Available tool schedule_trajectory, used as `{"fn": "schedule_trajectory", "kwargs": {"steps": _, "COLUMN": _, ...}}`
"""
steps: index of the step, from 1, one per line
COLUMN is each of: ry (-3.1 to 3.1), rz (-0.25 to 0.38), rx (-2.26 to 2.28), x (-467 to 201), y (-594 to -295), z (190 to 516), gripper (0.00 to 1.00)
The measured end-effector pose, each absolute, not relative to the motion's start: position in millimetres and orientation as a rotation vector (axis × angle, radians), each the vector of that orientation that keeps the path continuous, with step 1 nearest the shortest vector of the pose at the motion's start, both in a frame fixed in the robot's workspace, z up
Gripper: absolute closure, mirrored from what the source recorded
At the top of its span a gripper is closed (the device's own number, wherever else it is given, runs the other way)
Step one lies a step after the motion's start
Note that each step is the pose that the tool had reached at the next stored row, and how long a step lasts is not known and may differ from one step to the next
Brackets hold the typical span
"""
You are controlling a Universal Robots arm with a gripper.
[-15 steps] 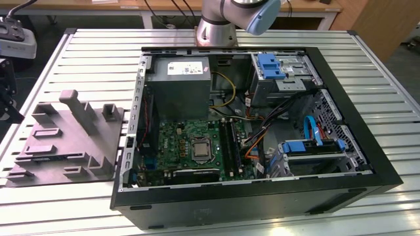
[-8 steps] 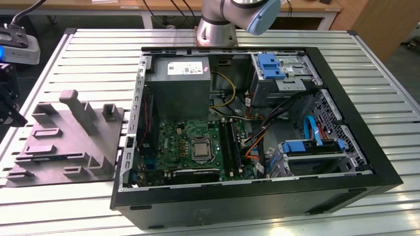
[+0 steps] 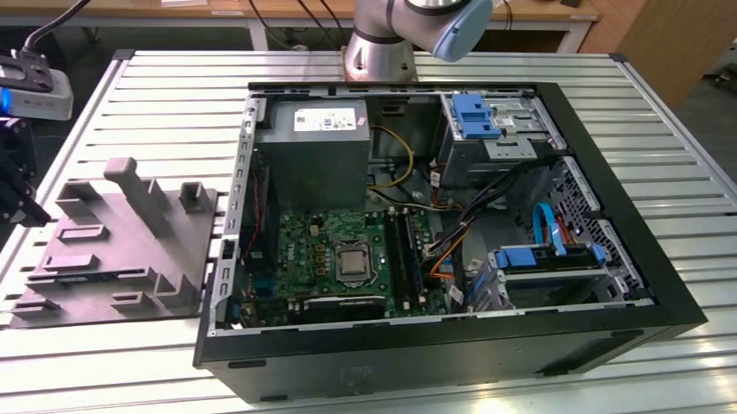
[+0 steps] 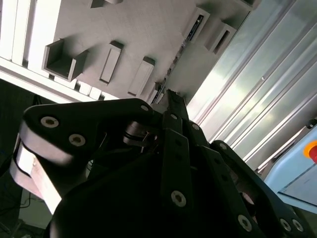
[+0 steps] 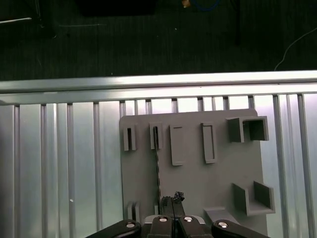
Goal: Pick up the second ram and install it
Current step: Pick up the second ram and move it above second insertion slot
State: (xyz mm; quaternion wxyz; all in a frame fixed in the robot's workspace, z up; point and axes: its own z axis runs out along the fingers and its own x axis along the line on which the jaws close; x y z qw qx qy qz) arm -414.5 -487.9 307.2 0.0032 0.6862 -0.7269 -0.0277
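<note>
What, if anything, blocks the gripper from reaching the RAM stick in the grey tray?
Likely nothing, so yes. The gripper hangs over the tray beside the RAM stick, whose upper edge lies uncovered.

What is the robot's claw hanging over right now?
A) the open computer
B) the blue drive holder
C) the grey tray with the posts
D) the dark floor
C: in the first wrist view the gripper hangs over the grey tray, close to the thin dark ram standing on edge in it. In the exterior view, the open computer case sits to the right of the tray.
</note>
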Motion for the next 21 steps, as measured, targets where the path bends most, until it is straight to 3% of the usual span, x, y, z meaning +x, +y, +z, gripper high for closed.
{"fn": "schedule_trajectory", "kwargs": {"steps": 21, "ry": -2.279, "rz": -0.087, "rx": 2.151, "x": -417.6, "y": -489.2, "z": 283.6, "gripper": 0.9}}
